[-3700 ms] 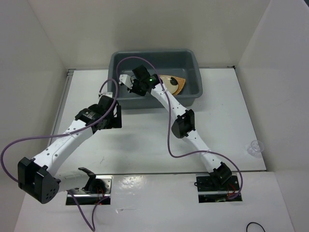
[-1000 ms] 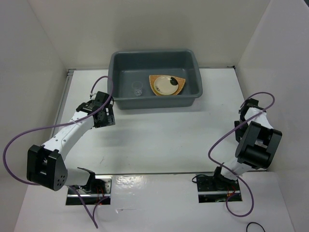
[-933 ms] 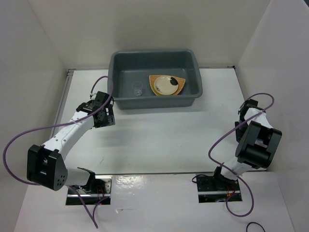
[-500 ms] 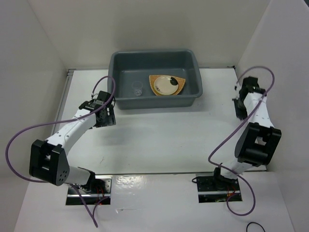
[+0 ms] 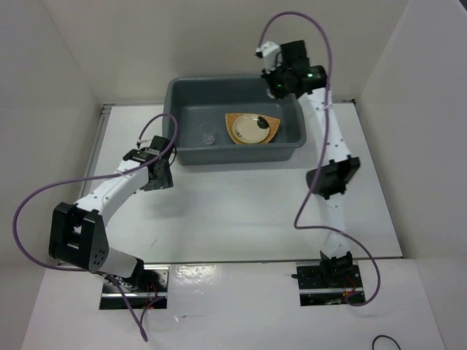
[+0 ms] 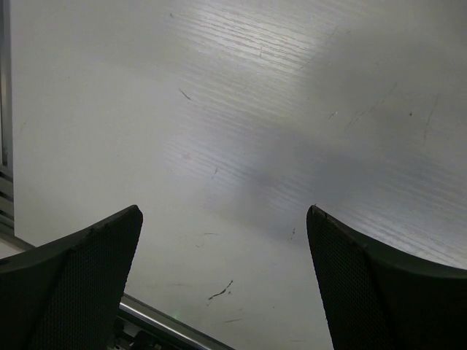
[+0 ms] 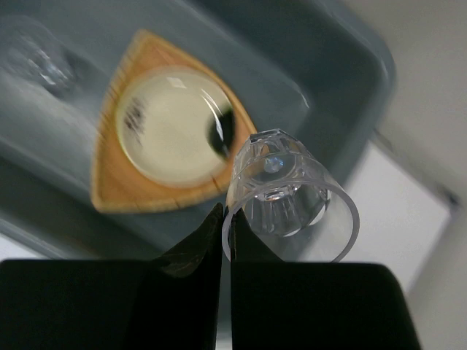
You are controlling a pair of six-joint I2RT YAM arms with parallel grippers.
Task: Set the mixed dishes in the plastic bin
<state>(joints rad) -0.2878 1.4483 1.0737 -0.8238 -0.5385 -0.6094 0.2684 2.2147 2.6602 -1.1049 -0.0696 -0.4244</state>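
Right gripper (image 7: 225, 224) pinching clear glass (image 7: 288, 195) rim, second glass (image 7: 35, 60) blurred

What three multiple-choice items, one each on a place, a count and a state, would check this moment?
1. Where is the cream plate? A. on the orange plate in the bin; B. on the bare table; C. balanced on the bin's rim.
2. How many clear glasses show? A. one; B. two; C. three.
3. The left gripper is: A. open; B. shut on nothing; C. shut on a spoon.
Key: 1 A, it lies on the orange plate inside the bin. 2 B, one glass sits in the bin, a second glass is pinched by the right gripper. 3 A, its fingers stand wide apart, nothing between.
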